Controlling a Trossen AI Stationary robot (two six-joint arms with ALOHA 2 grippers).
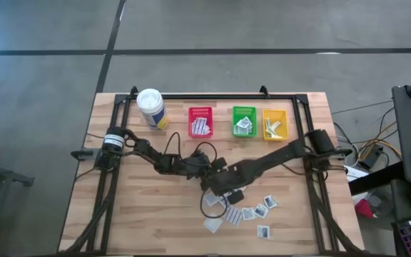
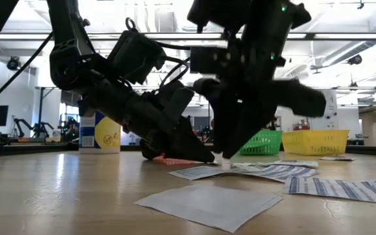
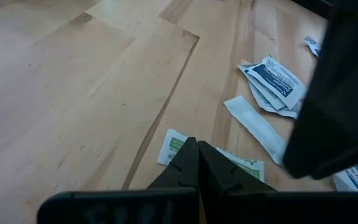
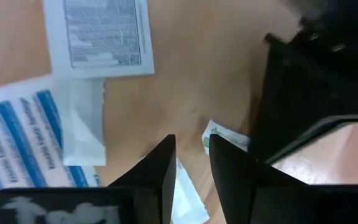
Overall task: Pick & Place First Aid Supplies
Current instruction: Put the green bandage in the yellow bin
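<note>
Wooden table [image 1: 148,207]; packets [image 1: 252,211] lie flat; left gripper [image 3: 197,163] shut, right gripper [image 4: 191,155] ajar, empty.

Seen from above: wooden table [image 1: 155,207], white canister [image 1: 150,108] at eleven o'clock; red bin [image 1: 200,121], green bin [image 1: 244,121], yellow bin [image 1: 275,123] along twelve to one. Both arms meeting near centre. White packets [image 1: 252,212] scattered toward five o'clock.

Grey concrete floor [image 1: 41,107], dark seam lines, bright ceiling lights [image 2: 175,26], wooden table [image 1: 141,214]
</note>
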